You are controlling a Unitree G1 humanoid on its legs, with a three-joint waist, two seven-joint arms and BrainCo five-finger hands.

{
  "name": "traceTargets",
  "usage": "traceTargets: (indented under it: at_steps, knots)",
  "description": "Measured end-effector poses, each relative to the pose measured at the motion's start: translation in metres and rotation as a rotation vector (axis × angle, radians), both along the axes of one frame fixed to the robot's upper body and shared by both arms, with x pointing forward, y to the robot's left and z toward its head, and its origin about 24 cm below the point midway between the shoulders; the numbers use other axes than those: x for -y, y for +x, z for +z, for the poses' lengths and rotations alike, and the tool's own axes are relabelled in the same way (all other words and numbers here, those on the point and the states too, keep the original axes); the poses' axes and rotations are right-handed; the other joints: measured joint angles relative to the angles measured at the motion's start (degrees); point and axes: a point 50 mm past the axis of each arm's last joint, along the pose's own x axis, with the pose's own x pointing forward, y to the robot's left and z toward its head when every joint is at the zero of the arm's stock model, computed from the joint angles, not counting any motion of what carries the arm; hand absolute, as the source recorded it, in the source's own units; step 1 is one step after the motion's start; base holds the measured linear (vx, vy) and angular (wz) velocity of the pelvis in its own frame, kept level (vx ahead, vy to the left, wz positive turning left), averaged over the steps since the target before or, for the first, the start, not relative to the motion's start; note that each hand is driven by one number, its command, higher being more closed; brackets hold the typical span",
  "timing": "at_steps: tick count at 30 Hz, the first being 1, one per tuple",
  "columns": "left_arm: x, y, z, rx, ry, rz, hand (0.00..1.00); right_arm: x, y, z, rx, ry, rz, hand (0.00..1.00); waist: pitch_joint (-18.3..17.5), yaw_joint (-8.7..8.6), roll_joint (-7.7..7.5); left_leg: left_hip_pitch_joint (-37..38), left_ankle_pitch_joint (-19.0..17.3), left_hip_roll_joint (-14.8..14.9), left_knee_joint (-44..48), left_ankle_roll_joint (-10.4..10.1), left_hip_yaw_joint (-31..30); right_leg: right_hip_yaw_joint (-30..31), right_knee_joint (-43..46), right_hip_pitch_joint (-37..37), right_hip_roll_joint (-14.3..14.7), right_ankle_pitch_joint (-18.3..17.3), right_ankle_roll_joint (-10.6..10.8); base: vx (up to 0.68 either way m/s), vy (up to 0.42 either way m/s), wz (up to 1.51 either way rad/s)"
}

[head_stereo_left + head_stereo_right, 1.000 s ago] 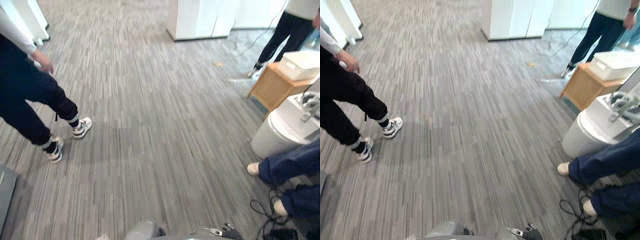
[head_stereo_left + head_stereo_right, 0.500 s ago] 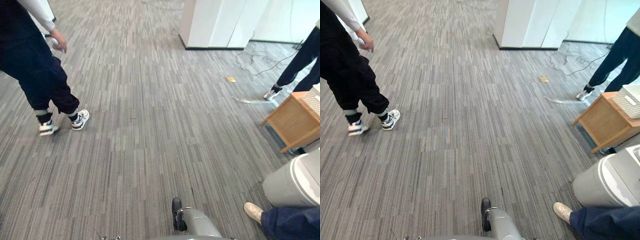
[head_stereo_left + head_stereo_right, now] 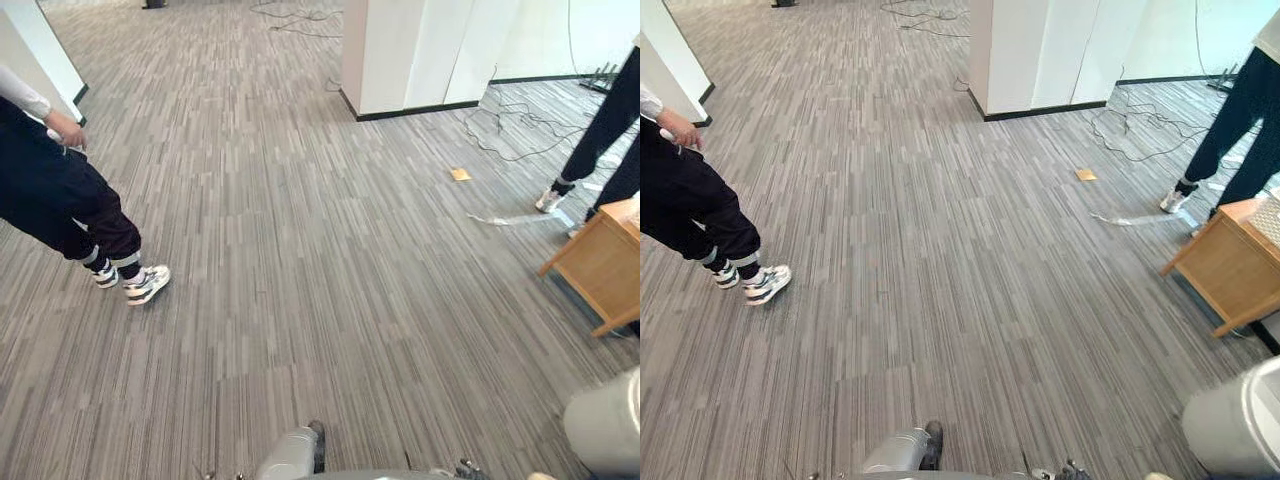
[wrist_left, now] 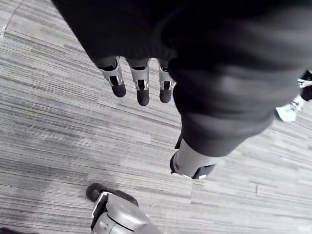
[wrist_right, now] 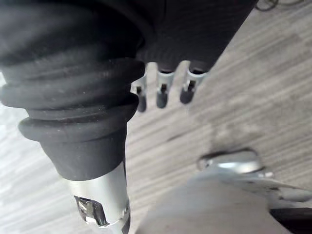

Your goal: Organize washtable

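Note:
The grey rounded base of the washtable (image 3: 611,430) pokes in at the lower right corner; its top is out of the picture. My left hand (image 4: 142,88) hangs over the striped grey carpet with its fingers straight and relaxed and nothing in them, the thumb (image 4: 191,165) apart from them. Over the same carpet, my right hand (image 5: 161,93) also hangs with loose straight fingers and holds nothing.
A low wooden side table (image 3: 601,264) stands at the right. A person in dark trousers (image 3: 58,203) stands at the left, another person's legs (image 3: 612,118) at the far right. A white pillar (image 3: 418,48) rises at the back, with cables (image 3: 512,118), a yellow scrap (image 3: 460,174) and a white strip (image 3: 506,218) on the carpet nearby.
The whole picture has shifted, so the camera has moved; the washtable now shows at the corner. The person at the left has stepped, feet now closer together.

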Motion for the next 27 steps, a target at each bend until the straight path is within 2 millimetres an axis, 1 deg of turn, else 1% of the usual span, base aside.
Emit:
traceTargets:
  at_steps: [1, 2, 3, 4, 5, 6, 7, 8, 9, 10, 11, 12, 13, 14, 15, 16, 24, 27]
  knots:
    - [-0.002, -0.005, 0.0, -0.017, 0.003, 0.001, 0.0, -0.004, 0.0, -0.001, 0.004, 0.013, -0.013, 0.0, -0.1, -0.1, -0.6, 2.0, -0.7, -0.7, -1.0, 1.5, 1.4, 1.1, 10.0, -3.9, -0.5, 0.3, 2.1, 0.46, 0.215, -0.41]
    - [-0.003, -0.008, -0.001, -0.028, 0.003, -0.001, 0.0, -0.004, 0.0, -0.001, 0.007, 0.013, -0.019, 0.0, -0.1, -0.46, -0.8, 3.3, -1.2, -1.1, -1.5, 1.9, 1.7, 1.2, 15.3, -5.6, -0.7, 1.5, 4.2, 0.41, 0.2, -0.34]
    - [-0.005, -0.01, -0.001, -0.041, 0.001, -0.005, 0.0, -0.006, 0.001, -0.001, 0.019, 0.018, -0.036, 0.0, 0.4, -0.68, -1.28, 6.9, -2.4, -1.9, -2.9, 2.8, 1.7, 0.9, 23.4, -8.1, -1.3, 3.3, 5.9, 0.45, 0.192, -0.25]
    - [-0.007, -0.008, -0.001, -0.041, 0.005, -0.017, 0.0, -0.007, 0.0, -0.001, 0.016, 0.021, -0.037, 0.0, 1.0, -0.66, -1.57, 11.5, -3.2, -2.2, -4.6, 3.1, 1.8, -0.5, 28.4, -9.0, -1.9, 2.6, 4.5, 0.43, 0.165, -0.16]
    - [-0.007, -0.008, -0.001, -0.041, 0.006, -0.027, 0.0, -0.007, -0.002, -0.001, 0.01, 0.022, -0.036, 0.0, 1.2, -0.83, -1.09, 13.6, -3.4, -2.1, -5.7, 3.3, 1.8, -2.0, 28.7, -9.1, -2.5, 2.0, 3.6, 0.34, 0.102, 0.01]
    - [-0.007, -0.007, -0.001, -0.038, 0.004, -0.035, 0.0, -0.008, -0.004, -0.002, 0.005, 0.025, -0.037, 0.0, 1.2, -1.11, -1.12, 16.5, -3.5, -1.9, -7.8, 3.4, 1.7, -4.3, 27.1, -9.2, -3.1, 1.2, 2.3, 0.21, 0.043, 0.19]
    - [-0.008, -0.005, 0.0, -0.029, -0.001, -0.036, 0.0, -0.009, -0.004, -0.002, 0.006, 0.026, -0.036, 0.0, 1.1, -1.81, -1.11, 19.1, -3.5, -1.2, -9.9, 3.3, 1.1, -7.0, 21.7, -9.4, -3.4, 0.8, 1.6, 0.25, 0.04, 0.2]
    - [-0.008, -0.002, 0.0, -0.021, -0.002, -0.033, 0.0, -0.012, -0.004, -0.002, 0.006, 0.033, -0.034, 0.0, 0.8, -1.85, -1.11, 20.1, -3.6, -0.6, -11.0, 3.1, 1.0, -8.2, 16.2, -9.9, -3.3, 0.9, 1.6, 0.3, 0.044, 0.18]
    - [-0.009, 0.0, 0.0, -0.013, 0.001, -0.034, 0.0, -0.013, -0.003, -0.003, 0.007, 0.037, -0.035, 0.0, 0.6, -1.99, -1.43, 20.3, -4.0, -0.3, -11.4, 2.3, 0.9, -8.6, 7.4, -10.7, -3.1, 2.4, 2.0, 0.26, 0.033, 0.09]
    - [-0.01, 0.0, 0.0, -0.013, 0.005, -0.033, 0.0, -0.014, -0.004, -0.003, 0.004, 0.038, -0.037, 0.0, 0.3, -1.98, -1.82, 20.4, -4.2, -0.5, -11.5, 2.0, 1.0, -8.5, 2.6, -10.8, -3.0, 4.7, 1.8, 0.3, 0.011, 0.05]
    - [-0.014, -0.001, 0.001, -0.014, 0.014, -0.03, 0.0, -0.018, -0.007, -0.004, -0.004, 0.049, -0.042, 0.0, -0.1, -1.9, -2.63, 21.2, -4.7, -1.1, -12.0, 1.1, 0.9, -8.0, -4.7, -10.4, -3.3, 12.3, 1.2, 0.27, -0.014, 0.05]
    - [-0.012, -0.002, 0.0, -0.02, 0.01, -0.016, 0.0, -0.017, -0.007, -0.004, -0.004, 0.045, -0.043, 0.0, -0.4, -2.01, -2.77, 22.5, -5.2, -1.1, -12.0, 0.4, 0.4, -8.0, -6.3, -9.1, -3.3, 16.4, 2.4, 0.42, -0.026, 0.02]
    - [-0.007, -0.004, -0.001, -0.023, -0.003, -0.011, 0.0, -0.012, -0.012, -0.003, -0.019, 0.035, -0.037, 0.0, -1.3, -1.9, -1.12, 23.4, -5.0, -0.2, -12.2, -0.2, -0.1, -8.1, -8.5, -7.3, -2.5, 17.2, 1.7, 0.34, -0.025, 0.0]
    - [-0.004, -0.005, -0.001, -0.025, -0.01, -0.009, 0.0, -0.01, -0.014, -0.003, -0.025, 0.03, -0.035, 0.0, -2.1, -1.83, -0.79, 24.2, -5.2, 0.4, -12.8, -0.6, -0.3, -8.3, -10.5, -5.6, -2.1, 17.3, 1.7, 0.41, -0.037, -0.03]
    - [-0.001, -0.002, -0.002, -0.021, -0.019, -0.013, 0.0, -0.007, -0.013, -0.003, -0.024, 0.022, -0.031, 0.0, -2.4, -1.99, -0.14, 25.4, -5.6, 1.0, -13.2, -1.3, -0.5, -8.7, -12.6, -3.9, -1.5, 17.6, 1.6, 0.2, -0.028, -0.01]
    - [-0.007, 0.001, -0.001, -0.05, 0.006, -0.174, 0.0, -0.013, -0.015, -0.005, -0.059, 0.029, 0.046, 0.0, -1.9, -2.09, -0.94, 24.2, -2.7, -0.7, -17.8, -1.5, -3.4, -10.0, -20.7, 0.2, -4.7, 20.7, 4.0, 0.14, -0.022, 0.01]
    - [-0.007, 0.001, -0.001, -0.049, 0.007, -0.173, 0.0, -0.013, -0.015, -0.005, -0.058, 0.026, 0.044, 0.0, -1.9, -2.11, -0.94, 23.9, -2.7, -0.6, -18.0, -1.5, -3.4, -10.0, -20.8, -0.3, -4.7, 20.6, 4.1, 0.0, 0.0, 0.0]
    - [-0.007, 0.001, -0.001, -0.047, 0.008, -0.171, 0.0, -0.011, -0.015, -0.004, -0.057, 0.021, 0.041, 0.0, -1.9, -2.14, -0.91, 22.5, -2.7, -0.4, -18.4, -1.6, -3.4, -10.0, -20.8, -2.1, -4.5, 20.6, 4.1, 0.0, 0.0, 0.0]
